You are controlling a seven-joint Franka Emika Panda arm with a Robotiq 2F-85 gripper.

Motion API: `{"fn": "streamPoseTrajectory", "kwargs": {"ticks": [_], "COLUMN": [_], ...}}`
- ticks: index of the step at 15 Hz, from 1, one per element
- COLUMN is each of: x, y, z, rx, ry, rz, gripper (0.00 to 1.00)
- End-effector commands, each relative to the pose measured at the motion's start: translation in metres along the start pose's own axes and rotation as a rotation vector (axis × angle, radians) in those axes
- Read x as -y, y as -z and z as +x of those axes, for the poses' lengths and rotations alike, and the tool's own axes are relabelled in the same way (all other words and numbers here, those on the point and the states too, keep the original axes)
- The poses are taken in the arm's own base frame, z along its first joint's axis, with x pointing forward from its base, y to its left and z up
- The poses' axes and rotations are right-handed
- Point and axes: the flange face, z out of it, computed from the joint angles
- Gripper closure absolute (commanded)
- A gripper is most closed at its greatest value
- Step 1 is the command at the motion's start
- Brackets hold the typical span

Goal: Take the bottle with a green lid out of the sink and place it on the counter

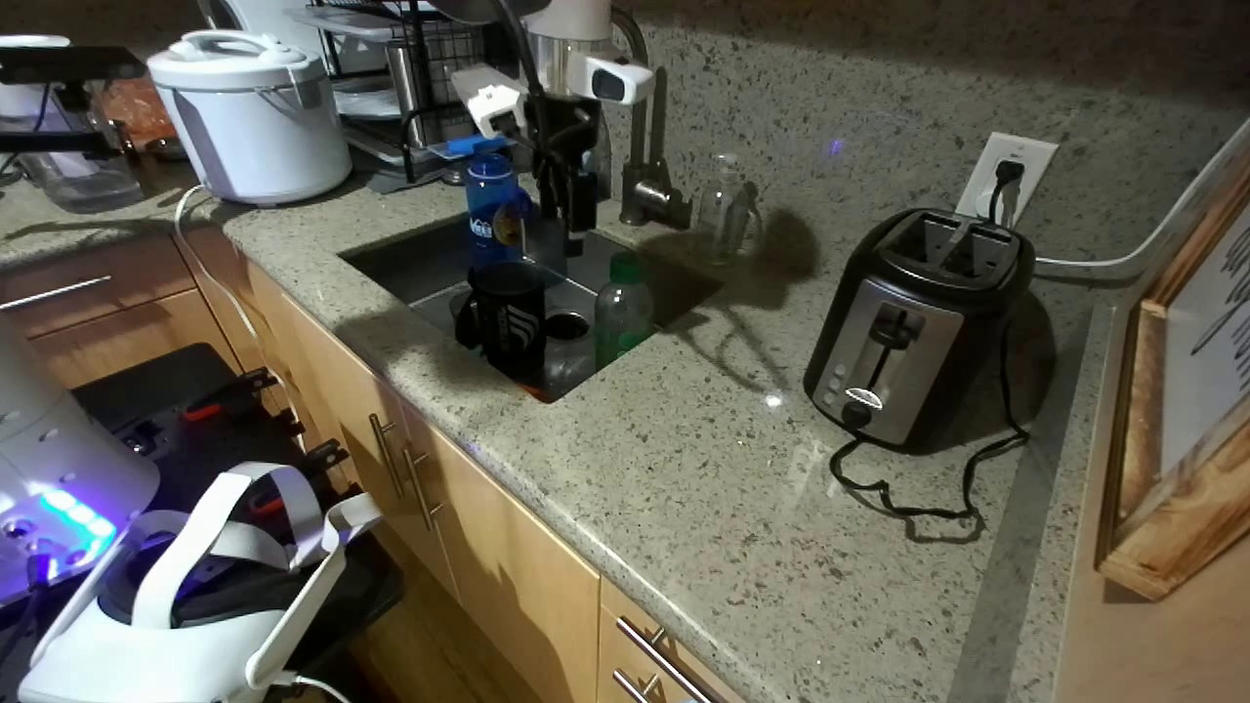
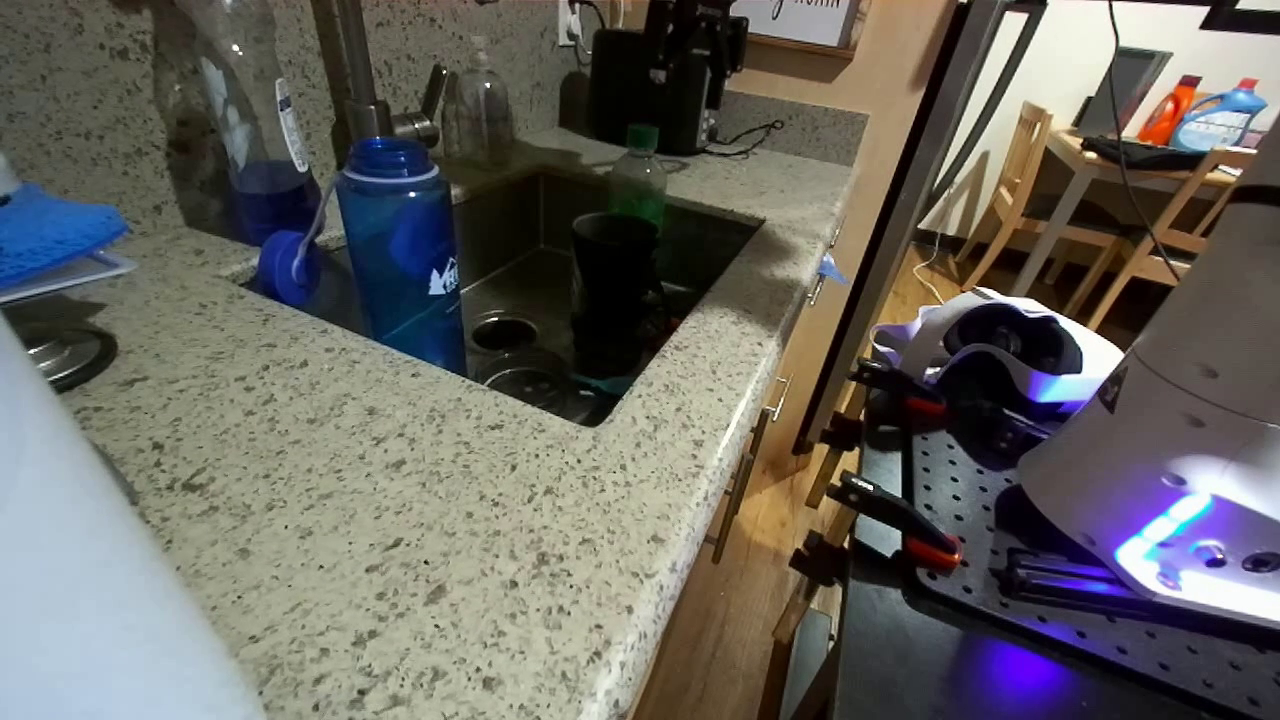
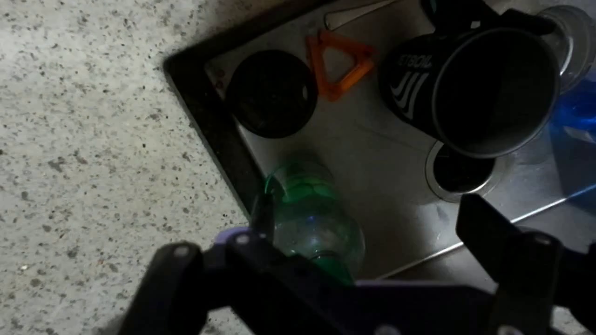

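The bottle with a green lid stands upright in a corner of the sink. It also shows in an exterior view, partly behind a black mug, and in the wrist view, where gripper parts hide some of its cap. My gripper hangs above the sink with its fingers pointing down. In the wrist view my gripper is open, with nothing held. The bottle appears between the fingers there, close to the left finger; it sits lower than the fingertips. The counter surrounds the sink.
A black mug, a blue bottle, a black lid and an orange triangle are in the sink. The faucet and a clear glass bottle stand behind. A toaster with its cord is on the counter.
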Motion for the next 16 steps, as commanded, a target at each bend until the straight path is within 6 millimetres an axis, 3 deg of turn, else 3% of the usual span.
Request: {"fn": "streamPoseTrajectory", "kwargs": {"ticks": [1,8,16], "x": [0.000,0.006,0.009], "y": [-0.001,-0.009,-0.043], "z": [0.018,0.048,0.057], "rx": [-0.060,-0.115,-0.083], "ry": [-0.042,-0.087,-0.101], "rz": [-0.021,-0.101,-0.196], "gripper": [0.00,0.00,0.00]}}
